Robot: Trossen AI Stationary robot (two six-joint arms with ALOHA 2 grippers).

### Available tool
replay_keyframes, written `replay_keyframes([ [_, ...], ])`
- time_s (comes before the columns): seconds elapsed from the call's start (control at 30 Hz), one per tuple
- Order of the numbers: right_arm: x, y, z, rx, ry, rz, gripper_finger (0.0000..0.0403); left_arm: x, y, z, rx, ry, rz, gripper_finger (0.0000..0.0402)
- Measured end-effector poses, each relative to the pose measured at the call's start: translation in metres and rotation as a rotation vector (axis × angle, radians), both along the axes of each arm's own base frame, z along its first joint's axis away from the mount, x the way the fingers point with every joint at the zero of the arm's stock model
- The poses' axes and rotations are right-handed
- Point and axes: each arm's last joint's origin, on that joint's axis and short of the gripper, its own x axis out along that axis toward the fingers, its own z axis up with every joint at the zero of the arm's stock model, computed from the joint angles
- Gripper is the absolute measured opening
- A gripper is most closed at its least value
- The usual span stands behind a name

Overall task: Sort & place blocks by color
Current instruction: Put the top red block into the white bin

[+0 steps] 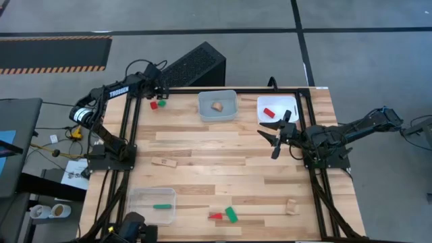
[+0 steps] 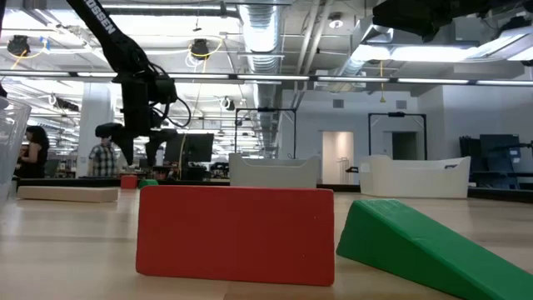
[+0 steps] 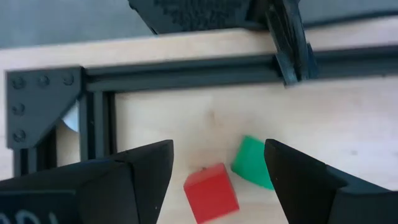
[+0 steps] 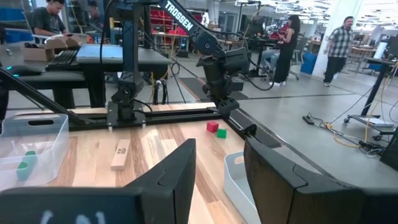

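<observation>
My left gripper [image 3: 217,157] is open and hovers at the table's far left corner, just above a red cube [image 3: 211,191] and a green block [image 3: 252,163] that rest side by side on the wood. In the high view this pair, red [image 1: 154,104] and green [image 1: 162,102], lies below the left gripper [image 1: 159,92]. My right gripper [image 1: 275,132] is open and held above the table right of centre, near the white bin. Other blocks lie loose: a wood bar [image 1: 164,162], a red block [image 1: 215,216], a green wedge [image 1: 231,214] and a wood piece [image 1: 291,206].
A clear bin [image 1: 217,106] at the far middle holds a wood block. A white bin [image 1: 289,102] at far right holds a red block. A clear bin [image 1: 138,197] at near left holds a green bar. Black frame rails [image 3: 186,74] border the far left corner. People stand in the room beyond.
</observation>
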Motion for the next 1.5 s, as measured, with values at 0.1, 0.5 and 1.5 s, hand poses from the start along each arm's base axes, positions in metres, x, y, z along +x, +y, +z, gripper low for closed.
replay_keyframes([
  [0.1, 0.0, 0.0, 0.0, 0.0, 0.0, 0.0, 0.0161, 0.001, -0.003, -0.001, -0.041, 0.008, -0.083, 0.0228],
  [0.5, 0.0, 0.0, 0.003, 0.001, -0.026, 0.0, 0.0161, 0.017, -0.016, 0.024, -0.171, 0.246, -0.574, 0.0226],
  [1.5, 0.0, 0.0, 0.002, 0.008, -0.026, 0.0, 0.0169, 0.036, -0.006, -0.009, -0.376, 0.536, -0.943, 0.0314],
])
